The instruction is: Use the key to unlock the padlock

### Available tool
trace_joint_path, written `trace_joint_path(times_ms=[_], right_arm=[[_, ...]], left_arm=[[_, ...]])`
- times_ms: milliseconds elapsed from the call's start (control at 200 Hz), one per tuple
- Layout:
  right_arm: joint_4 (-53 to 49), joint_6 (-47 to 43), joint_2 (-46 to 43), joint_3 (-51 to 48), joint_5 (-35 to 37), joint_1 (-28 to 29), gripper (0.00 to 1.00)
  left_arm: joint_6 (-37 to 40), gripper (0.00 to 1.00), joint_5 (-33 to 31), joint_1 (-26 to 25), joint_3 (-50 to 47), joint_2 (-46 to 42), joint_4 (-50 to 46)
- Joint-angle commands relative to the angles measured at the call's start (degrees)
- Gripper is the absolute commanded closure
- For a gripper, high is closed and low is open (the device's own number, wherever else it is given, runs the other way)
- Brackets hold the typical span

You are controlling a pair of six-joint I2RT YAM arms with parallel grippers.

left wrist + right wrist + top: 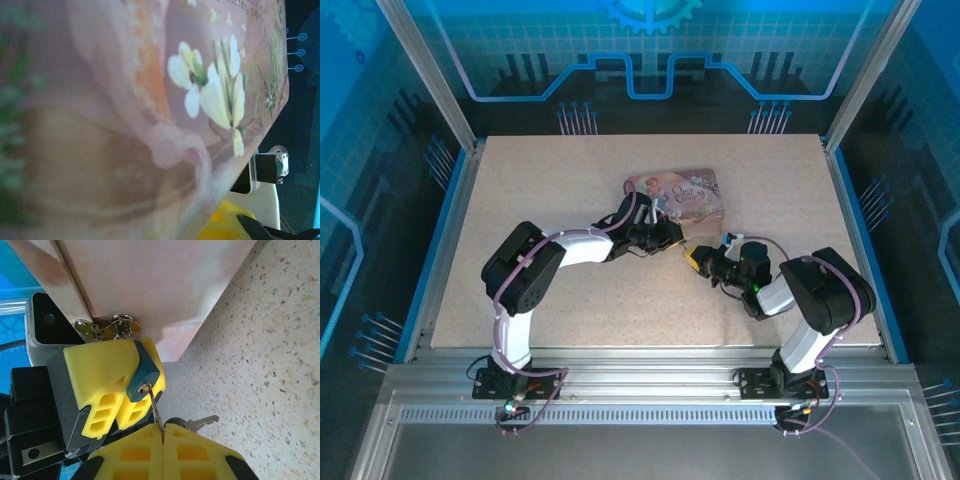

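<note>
The small dark teal padlock [144, 374] hangs by its shackle from the metal hasp [120, 325] of the pink tin [160, 285]. My left gripper [672, 238] is shut on the padlock, whose body sits between its yellow fingers [97, 372]. The thin key [156, 409] has its tip in the keyhole. My right gripper [163, 429] is shut on the key's head, just in front of the padlock. In the top view the right gripper [698, 258] meets the left one at the tin's [685, 192] near edge. The left wrist view is a blurred close-up of the tin's lid [150, 100].
A second key [202, 422] sticks out sideways beside the right fingers, over the speckled table [280, 340]. The tin lies tilted up in mid-table, with bare tabletop [570, 180] all around. A blue rim and metal frame posts border the table.
</note>
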Motion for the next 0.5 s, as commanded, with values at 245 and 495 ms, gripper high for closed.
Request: trace_joint_path(times_ms=[245, 495], right_arm=[[3.38, 0.78, 0.72, 2.07, 1.56, 0.72, 1.00], [3.59, 0.80, -0.05, 1.75, 1.82, 0.67, 1.00]], left_arm=[[-2.77, 0.90, 4.11, 0.05, 0.01, -1.95, 1.97], [-2.88, 0.90, 4.15, 0.03, -0.26, -1.76, 2.44]])
